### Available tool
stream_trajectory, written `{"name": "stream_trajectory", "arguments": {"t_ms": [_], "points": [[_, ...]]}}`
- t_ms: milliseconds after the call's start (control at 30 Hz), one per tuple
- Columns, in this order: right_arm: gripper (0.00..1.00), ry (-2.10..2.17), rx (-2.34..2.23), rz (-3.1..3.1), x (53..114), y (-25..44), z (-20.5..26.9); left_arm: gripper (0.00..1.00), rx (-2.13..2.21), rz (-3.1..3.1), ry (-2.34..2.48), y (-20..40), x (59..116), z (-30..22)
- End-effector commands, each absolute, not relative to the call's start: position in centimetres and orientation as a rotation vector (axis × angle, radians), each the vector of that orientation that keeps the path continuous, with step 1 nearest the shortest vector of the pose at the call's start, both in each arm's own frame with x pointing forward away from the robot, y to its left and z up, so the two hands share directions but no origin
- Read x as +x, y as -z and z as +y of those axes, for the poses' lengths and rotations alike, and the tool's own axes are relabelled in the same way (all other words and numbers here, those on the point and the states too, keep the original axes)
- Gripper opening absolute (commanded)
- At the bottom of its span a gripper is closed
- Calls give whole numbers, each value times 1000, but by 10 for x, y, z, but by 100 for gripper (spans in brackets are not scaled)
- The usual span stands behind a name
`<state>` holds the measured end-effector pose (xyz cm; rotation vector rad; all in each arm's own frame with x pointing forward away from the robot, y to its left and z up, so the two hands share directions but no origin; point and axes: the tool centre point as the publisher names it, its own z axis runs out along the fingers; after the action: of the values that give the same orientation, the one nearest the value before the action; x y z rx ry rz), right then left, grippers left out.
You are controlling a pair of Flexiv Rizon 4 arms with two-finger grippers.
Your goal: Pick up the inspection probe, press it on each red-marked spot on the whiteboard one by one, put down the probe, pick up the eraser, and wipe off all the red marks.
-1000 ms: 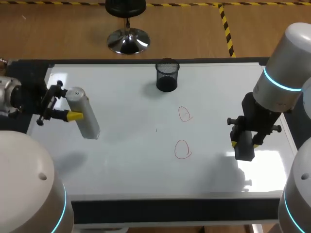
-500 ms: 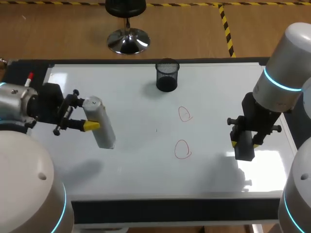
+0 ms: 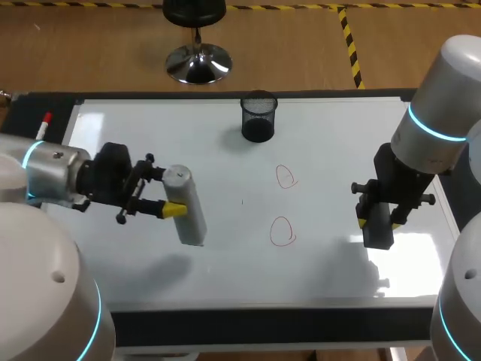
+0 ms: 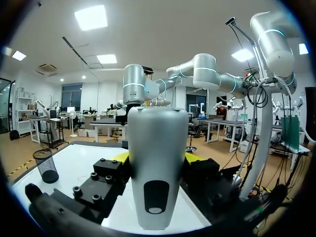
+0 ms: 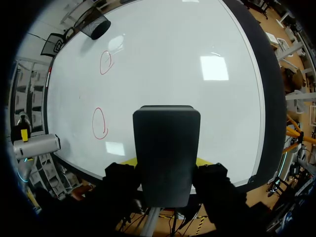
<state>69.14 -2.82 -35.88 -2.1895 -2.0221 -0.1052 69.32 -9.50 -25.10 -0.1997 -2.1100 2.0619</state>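
Both jaws are clamped: the left gripper (image 3: 167,192) on the probe (image 3: 189,214), the right gripper (image 3: 378,214) on the eraser (image 3: 378,232). A glossy whiteboard (image 3: 225,278) covers the table. The left arm (image 3: 52,174) reaches in level from 9 o'clock, holding the smooth silver cylinder tilted, at 9 o'clock of the red ovals (image 3: 273,232). The right arm (image 3: 436,113) points down at 3 o'clock, its matte black block over the board. A black mesh cup (image 3: 258,117) stands at 12 o'clock.
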Motion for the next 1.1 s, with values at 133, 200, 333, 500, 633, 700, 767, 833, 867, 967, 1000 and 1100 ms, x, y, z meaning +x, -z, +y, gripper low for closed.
{"name": "stream_trajectory", "arguments": {"t_ms": [133, 200, 333, 500, 633, 700, 767, 833, 867, 967, 1000, 1100], "points": [[0, 109, -2188, -2023, 691, 358, -29, 0, -212, -2087, -2062, 254, 690, -126], [0, 109, -2188, -2023, 691, 358, -29, 0, -215, -2082, -2062, 253, 688, -132], [0, 109, -2188, -2023, 691, 358, -29, 0, -223, -2075, -2059, 253, 683, -145], [0, 109, -2188, -2023, 691, 358, -29, 0, -260, -2081, -2062, 255, 679, -162], [0, 109, -2188, -2023, 691, 358, -29, 0, -256, -2083, -2059, 257, 678, -177], [0, 109, -2188, -2023, 691, 358, -29, 0, -256, -2081, -2055, 258, 677, -184], [0, 109, -2188, -2023, 691, 358, -29, 0, -253, -2080, -2053, 258, 678, -191], [0, 109, -2188, -2023, 691, 358, -29, 0, -251, -2077, -2051, 258, 678, -197], [0, 109, -2188, -2023, 691, 358, -29, 0, -251, -2077, -2051, 258, 679, -200], [0, 109, -2188, -2023, 691, 358, -29, 0, -253, -2075, -2050, 258, 680, -207], [0, 109, -2188, -2023, 691, 358, -29, 0, -253, -2075, -2050, 258, 681, -211], [0, 109, -2188, -2023, 691, 358, -29, 0, -254, -2077, -2045, 260, 684, -218]]}}
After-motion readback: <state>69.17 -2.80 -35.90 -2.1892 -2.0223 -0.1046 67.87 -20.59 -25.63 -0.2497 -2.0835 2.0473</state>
